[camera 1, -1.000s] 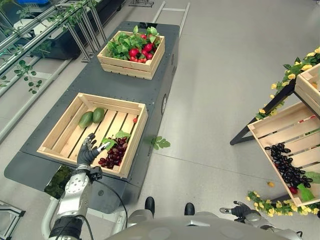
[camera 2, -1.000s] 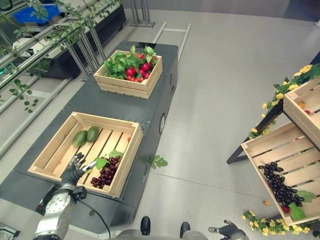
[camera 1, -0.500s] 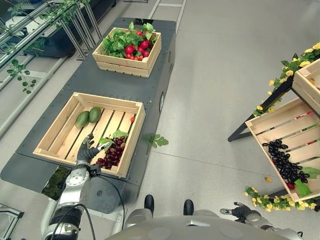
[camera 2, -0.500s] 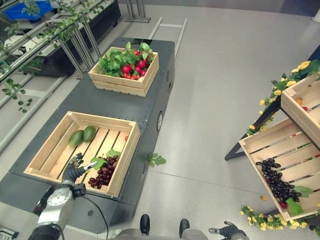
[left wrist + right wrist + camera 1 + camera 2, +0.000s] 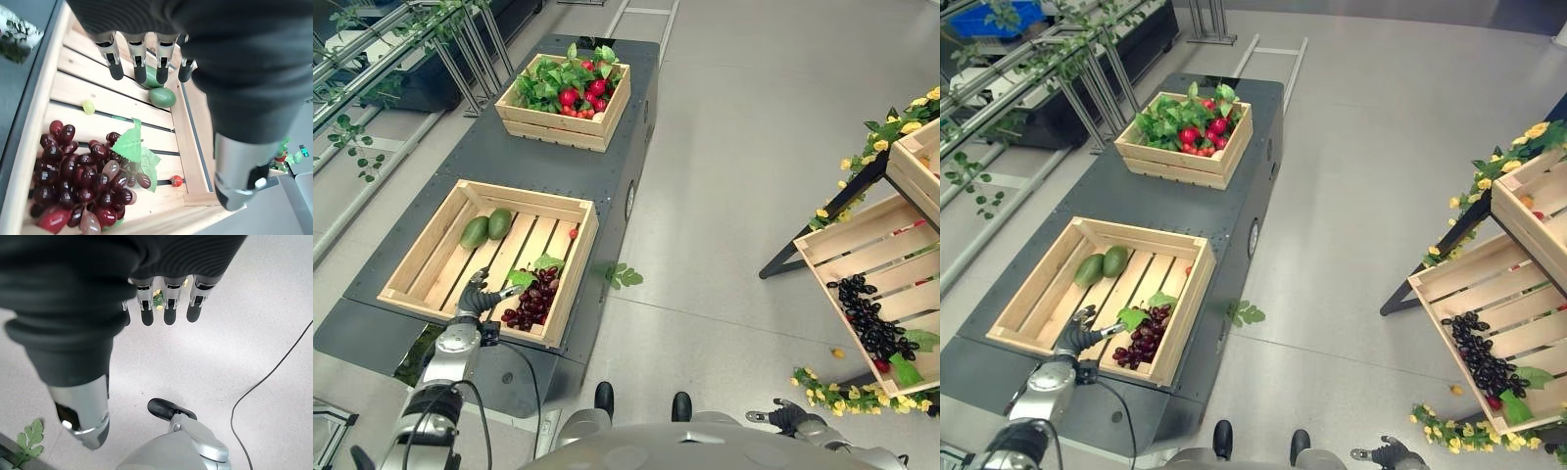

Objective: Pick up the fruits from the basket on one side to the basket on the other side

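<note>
Fingers (image 5: pixel 138 68) of left robot hand (image 5: pixel 473 295) straight — over grapes (image 5: pixel 83 181).

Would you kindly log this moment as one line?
left hand: open, above dark red grape bunch | slatted wooden crate | right hand: open, idle

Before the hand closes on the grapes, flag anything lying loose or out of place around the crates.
A green leaf sprig lies on the floor beside the near crate. A small orange fruit sits loose on the floor below the tilted crate holding dark grapes. Inside the near crate, a single green grape lies apart from the red grape bunch.
</note>
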{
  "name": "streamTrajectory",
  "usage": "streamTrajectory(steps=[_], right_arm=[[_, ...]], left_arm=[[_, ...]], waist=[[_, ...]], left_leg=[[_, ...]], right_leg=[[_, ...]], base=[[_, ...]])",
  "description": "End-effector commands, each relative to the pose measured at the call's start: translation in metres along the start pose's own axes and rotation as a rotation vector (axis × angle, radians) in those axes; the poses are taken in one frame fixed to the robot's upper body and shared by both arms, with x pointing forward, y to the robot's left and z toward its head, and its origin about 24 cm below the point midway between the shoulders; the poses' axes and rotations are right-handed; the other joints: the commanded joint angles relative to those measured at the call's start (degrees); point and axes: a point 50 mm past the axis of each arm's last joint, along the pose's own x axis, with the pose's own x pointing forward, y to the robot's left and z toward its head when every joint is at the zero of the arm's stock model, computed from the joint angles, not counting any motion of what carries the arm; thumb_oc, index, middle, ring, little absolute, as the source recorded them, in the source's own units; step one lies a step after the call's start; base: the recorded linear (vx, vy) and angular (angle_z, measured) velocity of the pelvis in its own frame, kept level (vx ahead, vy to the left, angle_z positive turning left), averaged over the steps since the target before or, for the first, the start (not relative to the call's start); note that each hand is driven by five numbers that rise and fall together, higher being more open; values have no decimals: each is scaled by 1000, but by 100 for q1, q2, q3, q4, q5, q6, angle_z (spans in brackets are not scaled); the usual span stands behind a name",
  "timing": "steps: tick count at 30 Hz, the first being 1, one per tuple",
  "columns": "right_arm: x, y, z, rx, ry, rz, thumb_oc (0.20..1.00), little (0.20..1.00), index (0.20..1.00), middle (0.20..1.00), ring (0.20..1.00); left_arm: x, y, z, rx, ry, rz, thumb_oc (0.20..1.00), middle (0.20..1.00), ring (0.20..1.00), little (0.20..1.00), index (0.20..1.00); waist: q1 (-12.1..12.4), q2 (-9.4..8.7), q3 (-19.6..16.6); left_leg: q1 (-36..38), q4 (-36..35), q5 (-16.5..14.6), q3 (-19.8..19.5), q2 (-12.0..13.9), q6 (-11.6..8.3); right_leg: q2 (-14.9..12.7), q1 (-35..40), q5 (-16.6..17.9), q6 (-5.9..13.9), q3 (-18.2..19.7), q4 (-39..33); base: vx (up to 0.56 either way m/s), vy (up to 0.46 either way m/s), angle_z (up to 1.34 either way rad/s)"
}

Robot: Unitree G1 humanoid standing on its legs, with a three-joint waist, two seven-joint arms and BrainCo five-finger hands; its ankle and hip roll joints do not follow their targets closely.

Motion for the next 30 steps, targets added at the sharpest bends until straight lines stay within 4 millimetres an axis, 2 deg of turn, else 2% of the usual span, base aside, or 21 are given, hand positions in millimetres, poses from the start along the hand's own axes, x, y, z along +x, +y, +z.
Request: streamTrajectory(steps=[1,5,7,18,19,30], right_arm=[[1,-7,15,-5,-17,-13,1000,1000,1000,1000,1000],[2,-9,20,-6,-31,-16,1000,1000,1000,1000,1000],[2,-13,29,2,-55,-29,1000,1000,1000,1000,1000],[1,-20,55,17,-126,-54,1000,1000,1000,1000,1000],[1,-21,60,25,-139,-61,1000,1000,1000,1000,1000],[0,-22,68,29,-170,-65,1000,1000,1000,1000,1000]], left_arm=[[16,22,40,80,-101,63,1000,1000,1000,1000,1000],[21,25,47,122,-102,69,1000,1000,1000,1000,1000],[25,26,58,145,-115,80,1000,1000,1000,1000,1000],[35,21,85,228,-155,82,1000,1000,1000,1000,1000],[37,20,93,249,-165,81,1000,1000,1000,1000,1000],[44,9,116,326,-199,60,1000,1000,1000,1000,1000]], waist=[[-134,-233,90],[-163,-232,192],[-193,-236,324],[-262,-264,579],[-276,-274,614],[-341,-357,826]], left_leg=[[-14,2,-396,183,13,-66],[-123,2,-347,194,12,-68],[-311,2,-276,189,-17,-63],[-836,2,-61,208,-69,-45],[-913,2,-31,203,-84,-43],[-1143,2,43,201,-101,-41]], right_leg=[[-585,-369,230,770,108,21],[-586,-487,283,778,118,21],[-583,-681,357,780,136,26],[-587,-1270,567,779,195,87],[-584,-1347,595,782,203,88],[-606,-1606,722,788,267,93]], base=[[-36,11,-2],[-63,14,-4],[-129,20,-4],[-81,15,-3],[-42,9,-2],[-37,8,-1]])
